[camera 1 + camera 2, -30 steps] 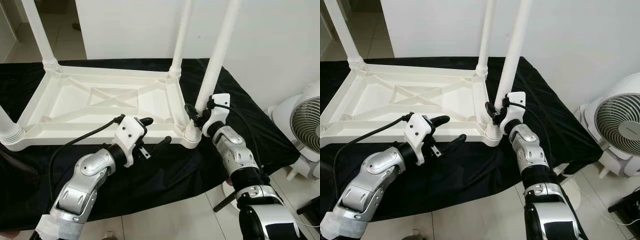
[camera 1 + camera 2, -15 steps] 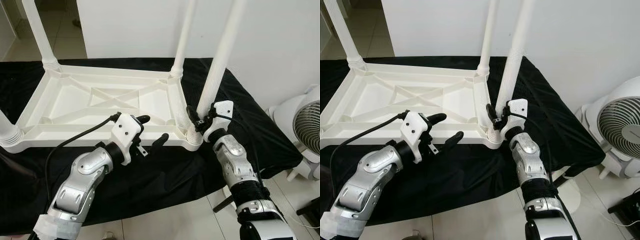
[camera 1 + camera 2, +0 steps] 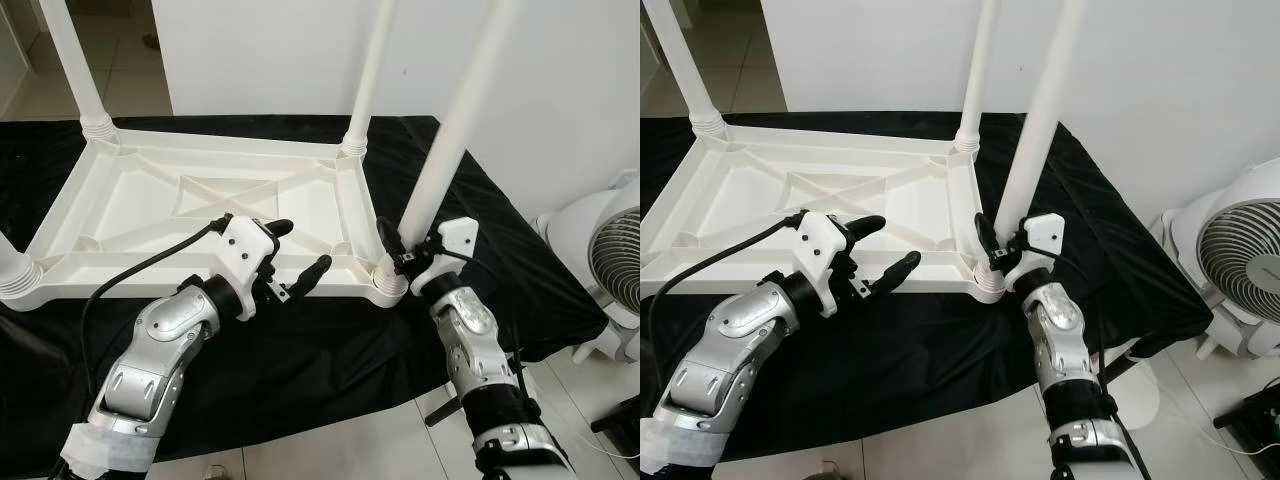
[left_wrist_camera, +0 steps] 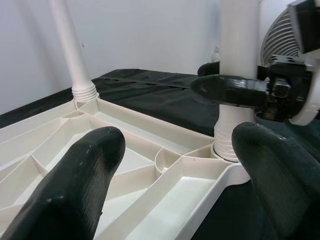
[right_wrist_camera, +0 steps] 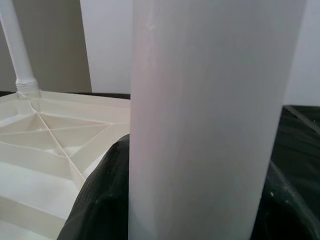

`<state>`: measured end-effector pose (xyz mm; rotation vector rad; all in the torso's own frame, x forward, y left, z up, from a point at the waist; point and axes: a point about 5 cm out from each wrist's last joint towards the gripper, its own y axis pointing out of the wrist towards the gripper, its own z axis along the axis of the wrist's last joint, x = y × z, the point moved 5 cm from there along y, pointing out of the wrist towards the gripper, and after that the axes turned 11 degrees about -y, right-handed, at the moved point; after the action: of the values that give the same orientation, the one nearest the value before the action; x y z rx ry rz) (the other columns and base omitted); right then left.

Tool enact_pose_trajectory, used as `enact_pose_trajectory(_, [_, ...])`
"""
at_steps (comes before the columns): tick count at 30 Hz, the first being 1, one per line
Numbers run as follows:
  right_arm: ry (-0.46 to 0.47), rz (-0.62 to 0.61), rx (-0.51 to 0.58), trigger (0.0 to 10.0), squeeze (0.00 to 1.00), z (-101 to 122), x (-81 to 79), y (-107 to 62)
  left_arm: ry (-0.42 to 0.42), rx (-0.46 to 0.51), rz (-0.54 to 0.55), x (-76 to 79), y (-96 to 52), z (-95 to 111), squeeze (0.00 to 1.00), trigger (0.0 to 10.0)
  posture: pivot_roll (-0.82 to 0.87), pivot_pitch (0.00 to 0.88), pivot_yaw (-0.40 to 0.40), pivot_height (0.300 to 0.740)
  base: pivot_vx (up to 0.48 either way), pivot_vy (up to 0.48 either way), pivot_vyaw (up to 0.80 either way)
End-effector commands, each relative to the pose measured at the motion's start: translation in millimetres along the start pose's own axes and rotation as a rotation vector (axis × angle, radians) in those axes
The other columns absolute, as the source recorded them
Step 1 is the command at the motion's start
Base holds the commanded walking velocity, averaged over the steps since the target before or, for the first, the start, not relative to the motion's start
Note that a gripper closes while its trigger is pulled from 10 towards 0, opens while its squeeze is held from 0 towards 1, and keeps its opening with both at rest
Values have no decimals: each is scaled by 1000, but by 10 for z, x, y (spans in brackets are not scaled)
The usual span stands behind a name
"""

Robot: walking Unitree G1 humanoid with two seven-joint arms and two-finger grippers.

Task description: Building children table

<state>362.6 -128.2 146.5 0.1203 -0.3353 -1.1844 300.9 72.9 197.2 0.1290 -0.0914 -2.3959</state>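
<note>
A white plastic children's table (image 3: 130, 200) lies upside down on a black cloth (image 3: 300, 350) with its legs pointing up. My right gripper (image 3: 405, 245) is shut on the near-right leg (image 3: 450, 140) just above its socket. The right wrist view has that leg (image 5: 210, 115) close up, with a dark finger (image 5: 100, 200) beside it. My left gripper (image 3: 297, 250) is open and holds nothing. It hovers over the table's near rim, to the left of that leg. Its two fingertips (image 4: 75, 185) frame the corner socket in the left wrist view.
Other legs stand at the far right (image 3: 368, 70), far left (image 3: 75, 65) and near left (image 3: 15, 270) corners. A white fan (image 3: 1240, 250) stands on the tiled floor to the right. The cloth's front edge hangs close to my arms.
The near-right leg's top has leaned further right with my right gripper still on it. My left gripper has moved slightly toward the table's rim.
</note>
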Motion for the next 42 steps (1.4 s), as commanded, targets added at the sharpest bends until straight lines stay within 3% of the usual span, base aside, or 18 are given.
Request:
enact_pose_trajectory(1, [69,6,-202,10000,0,-523,-99,-325,-3,7,7,-2,-4,31,0,10000,146,93,-49,740,0,0,0])
enact_pose_trajectory(11, [47,-46,-227,10000,0,-603,-54,-345,-5,-1,2,-1,-25,30,0,10000,150,95,-33,740,0,0,0])
enact_pose_trajectory(25, [14,-38,-159,10000,0,-539,-112,-410,-2,-1,0,-15,-42,66,0,10000,156,97,-30,740,0,0,0])
enact_pose_trajectory(30, [42,-44,-190,10000,0,-596,-105,-407,-5,-5,1,-16,-44,58,0,10000,154,97,-27,740,0,0,0])
enact_pose_trajectory(42, [15,-15,-295,10000,0,-692,-32,-282,0,-7,2,-34,-49,68,0,10000,155,95,-32,740,0,0,0])
